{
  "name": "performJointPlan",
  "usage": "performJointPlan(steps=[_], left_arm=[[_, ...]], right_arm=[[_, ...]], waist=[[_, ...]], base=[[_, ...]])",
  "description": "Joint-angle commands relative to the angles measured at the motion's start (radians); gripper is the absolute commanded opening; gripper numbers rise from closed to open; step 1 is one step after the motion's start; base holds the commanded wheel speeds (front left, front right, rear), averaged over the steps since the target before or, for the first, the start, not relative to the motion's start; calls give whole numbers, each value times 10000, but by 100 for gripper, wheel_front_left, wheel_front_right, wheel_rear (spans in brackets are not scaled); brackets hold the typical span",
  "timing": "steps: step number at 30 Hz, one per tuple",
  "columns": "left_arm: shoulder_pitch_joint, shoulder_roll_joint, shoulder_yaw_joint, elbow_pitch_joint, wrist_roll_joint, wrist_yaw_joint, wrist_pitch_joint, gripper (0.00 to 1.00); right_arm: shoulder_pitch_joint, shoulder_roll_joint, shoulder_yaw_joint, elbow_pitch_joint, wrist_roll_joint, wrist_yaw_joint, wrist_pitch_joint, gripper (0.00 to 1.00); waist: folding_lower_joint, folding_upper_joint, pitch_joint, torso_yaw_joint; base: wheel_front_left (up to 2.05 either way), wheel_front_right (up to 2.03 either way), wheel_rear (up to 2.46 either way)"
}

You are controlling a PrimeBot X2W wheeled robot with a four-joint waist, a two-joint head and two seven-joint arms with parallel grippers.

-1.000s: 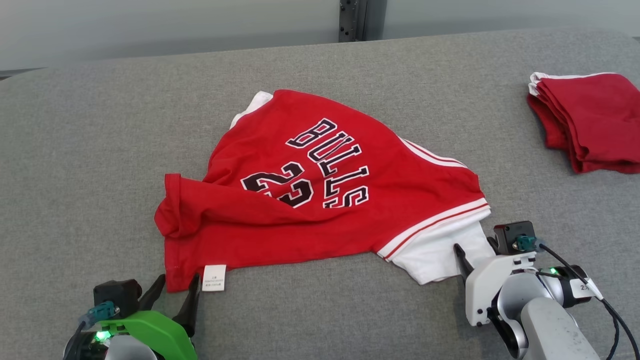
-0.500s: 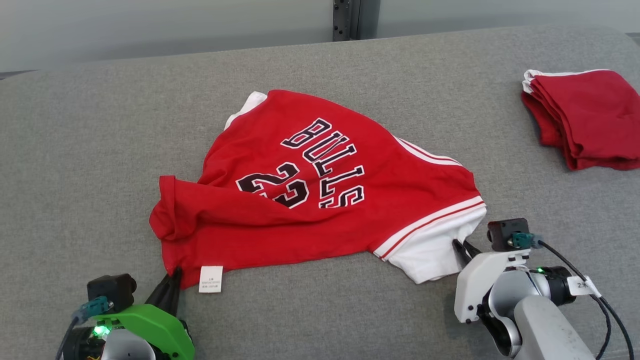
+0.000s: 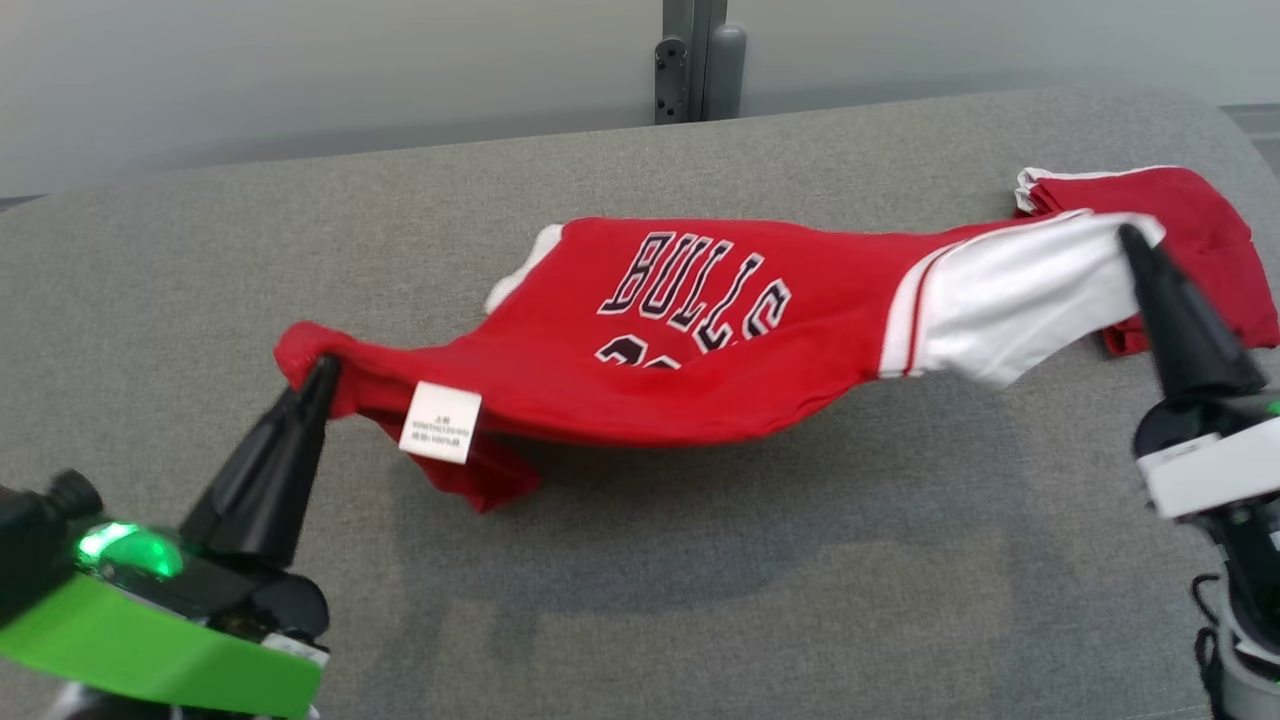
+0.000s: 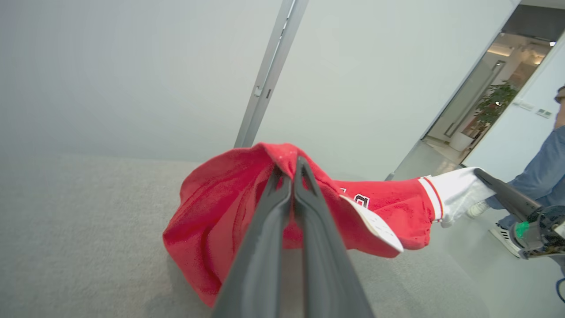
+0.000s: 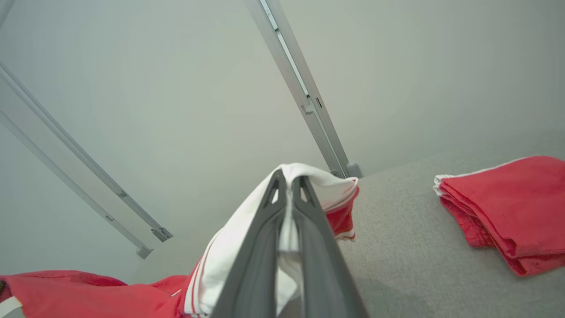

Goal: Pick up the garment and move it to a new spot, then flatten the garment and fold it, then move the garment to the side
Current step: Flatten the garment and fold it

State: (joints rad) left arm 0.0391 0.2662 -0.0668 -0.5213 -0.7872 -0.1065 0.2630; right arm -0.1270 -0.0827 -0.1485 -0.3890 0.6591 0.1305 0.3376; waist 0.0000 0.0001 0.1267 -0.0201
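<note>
Count: one red basketball jersey point(image 3: 690, 340) with a white sleeve point(image 3: 1010, 300), one folded pile of red cloth with a white edge point(image 3: 1210, 250), and two hands.

The jersey hangs stretched between the hands across mid-frame in the head view. It sags in the middle above the counter point(image 3: 640, 600), with its shadow beneath. A red corner droops at lower left; whether it touches the surface cannot be told. At lower left of the frame the left hand point(image 3: 320, 368) has its fingers pinched together on the bunched red hem. At upper right the right hand point(image 3: 1132, 238) has its fingers pinched together on the white sleeve edge. Both wrist views show cloth clamped between the tips. The folded pile lies at the upper right of the counter, partly behind the sleeve.

Surface: the counter is covered in grey woven fabric, with a rounded far corner.

Room: pale grey wall, one grey metal upright point(image 3: 690, 60) at top centre. At the right edge of the left wrist view: an open doorway, a potted green plant point(image 4: 494, 101) and a person in blue denim point(image 4: 543, 172).

Writing: "BULLS" point(image 3: 695, 285) in dark letters outlined white. The number under it is hidden in a fold and unreadable. One white care label point(image 3: 440, 422) hangs at the hem beside the left hand; its print is too small to read.
</note>
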Motion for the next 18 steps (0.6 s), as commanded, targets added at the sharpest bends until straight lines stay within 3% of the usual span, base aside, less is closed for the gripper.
performJointPlan(steps=[1,5,8,14,18], left_arm=[[-431,228,173,-539,-139,124,241,0],[-1852,683,583,-1589,-1041,479,1286,0],[-3360,1143,806,-1412,-1448,674,2042,0],[-7242,1721,708,1018,-1837,816,3019,0],[-9717,1755,108,3375,-1324,543,3036,0]], right_arm=[[-453,33,-244,-604,217,3,241,0],[-1956,102,-935,-1719,503,3,1140,0],[-3539,110,-1110,-1605,187,3,1870,0],[-7386,164,-984,546,-1319,3,2775,0],[-9869,239,-889,2545,-2584,3,2257,0]], waist=[[0,-1,149,-42],[0,-1,605,-147],[0,-1,1133,-179],[0,-1,2819,-112],[0,-1,3868,4]], base=[[0,0,0],[0,0,0],[0,0,0],[0,0,0],[0,0,0]])
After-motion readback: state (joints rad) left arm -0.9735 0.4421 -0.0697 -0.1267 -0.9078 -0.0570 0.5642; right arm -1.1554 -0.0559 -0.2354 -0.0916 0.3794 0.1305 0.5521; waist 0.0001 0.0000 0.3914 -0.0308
